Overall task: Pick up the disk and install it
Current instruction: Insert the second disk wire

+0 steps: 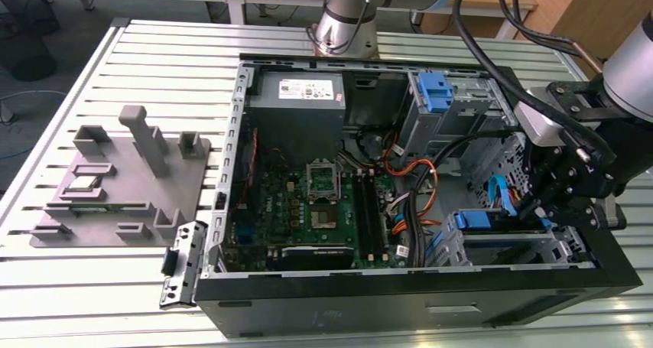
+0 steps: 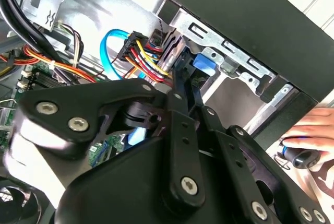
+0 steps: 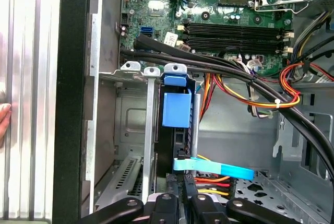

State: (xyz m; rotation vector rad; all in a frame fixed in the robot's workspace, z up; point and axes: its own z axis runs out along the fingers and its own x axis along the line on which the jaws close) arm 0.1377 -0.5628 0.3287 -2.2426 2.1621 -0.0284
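One disk [image 3: 176, 110] is seen edge-on in the drive cage [image 3: 151, 130] directly ahead of the gripper [image 3: 180, 203], its long axis toward the fingers, which appear drawn together; what they clamp cannot be told.

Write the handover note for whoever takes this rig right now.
Gripper: down inside the case, at the cable end of the disk. Whether it is gripping cannot be told.
Disk: on edge in the bay next to the case wall, with its blue carrier showing.
Done: the disk is off the table and in the bay.
Left: full seating is not confirmed, and the gripper is not yet clear of the bay.
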